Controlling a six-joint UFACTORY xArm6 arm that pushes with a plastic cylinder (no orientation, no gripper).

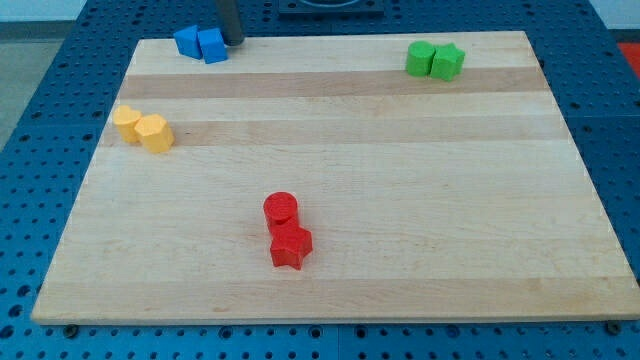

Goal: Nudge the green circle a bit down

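The green circle (420, 59) sits near the view's top right on the wooden board (400, 200), touching a green star (447, 61) on its right. My tip (233, 42) is at the view's top left, just right of two blue blocks (201, 43), far left of the green circle.
Two yellow blocks (142, 128) lie at the view's left. A red circle (281, 209) and a red star (291, 245) touch each other at the lower middle. The board lies on a blue perforated surface (40, 150).
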